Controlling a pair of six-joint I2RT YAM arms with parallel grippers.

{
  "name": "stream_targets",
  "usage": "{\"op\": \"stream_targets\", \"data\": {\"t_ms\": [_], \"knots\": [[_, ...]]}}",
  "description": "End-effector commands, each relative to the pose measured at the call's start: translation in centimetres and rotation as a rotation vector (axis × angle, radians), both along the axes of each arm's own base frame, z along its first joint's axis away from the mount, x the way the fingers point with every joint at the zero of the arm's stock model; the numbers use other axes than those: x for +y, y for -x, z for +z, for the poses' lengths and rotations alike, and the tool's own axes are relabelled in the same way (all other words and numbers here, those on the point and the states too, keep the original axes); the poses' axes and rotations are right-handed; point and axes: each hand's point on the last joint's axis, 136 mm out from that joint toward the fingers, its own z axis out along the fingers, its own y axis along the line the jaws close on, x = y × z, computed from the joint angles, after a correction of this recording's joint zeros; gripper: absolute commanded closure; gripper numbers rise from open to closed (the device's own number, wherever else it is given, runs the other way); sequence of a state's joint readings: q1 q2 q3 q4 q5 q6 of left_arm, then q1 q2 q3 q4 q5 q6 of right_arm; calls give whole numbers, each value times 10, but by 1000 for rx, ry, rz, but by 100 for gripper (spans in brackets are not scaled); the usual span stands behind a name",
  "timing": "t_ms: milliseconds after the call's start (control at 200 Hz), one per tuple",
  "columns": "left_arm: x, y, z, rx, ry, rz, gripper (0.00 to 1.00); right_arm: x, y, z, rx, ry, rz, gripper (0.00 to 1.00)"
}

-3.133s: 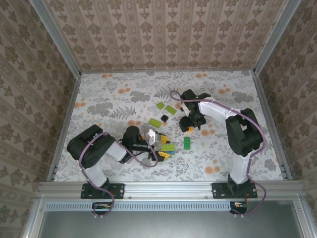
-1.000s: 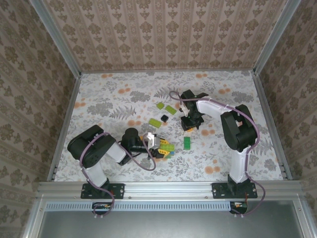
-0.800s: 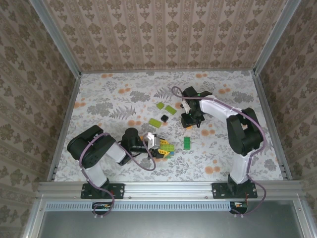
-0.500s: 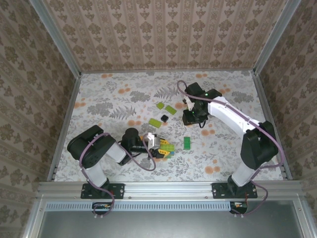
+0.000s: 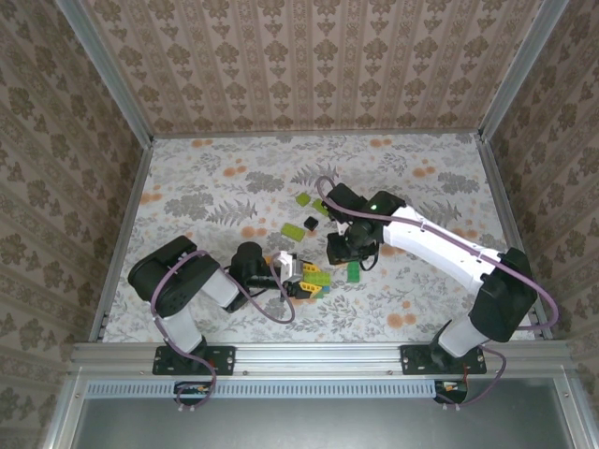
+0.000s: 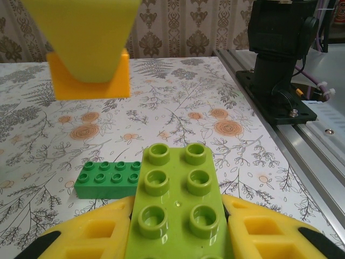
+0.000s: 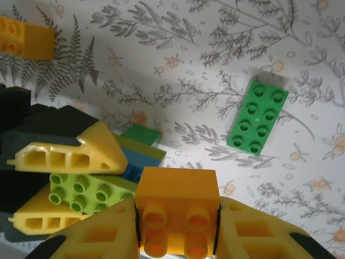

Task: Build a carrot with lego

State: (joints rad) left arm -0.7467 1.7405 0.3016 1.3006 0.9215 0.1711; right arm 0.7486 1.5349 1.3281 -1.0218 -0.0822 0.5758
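Right arm has moved a little left toward the left gripper. The right gripper [image 5: 342,245] hangs just beside the left gripper [image 5: 293,274]. Right jaws are clamped on an orange brick [image 7: 177,204]. Left jaws are clamped on a lime-green brick [image 6: 175,199], studs up. Progress: the carrot is not yet joined, orange and green are apart. A dark green brick [image 5: 354,271] and other loose lego [image 5: 309,201] lie unused.

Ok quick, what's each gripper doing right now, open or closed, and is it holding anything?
Left gripper: closed on a lime-green lego brick.
Right gripper: closed on an orange lego brick.
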Motion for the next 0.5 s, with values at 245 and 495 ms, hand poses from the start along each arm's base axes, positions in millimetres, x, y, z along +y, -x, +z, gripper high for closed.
{"op": "stream_targets", "data": {"t_ms": [245,495], "knots": [[-2,0,-22,14,-57,10,71,12,28,-6,29,-25,-58,73],[-2,0,-21,11,-57,11,72,17,28,-2,10,-42,-56,73]]}}
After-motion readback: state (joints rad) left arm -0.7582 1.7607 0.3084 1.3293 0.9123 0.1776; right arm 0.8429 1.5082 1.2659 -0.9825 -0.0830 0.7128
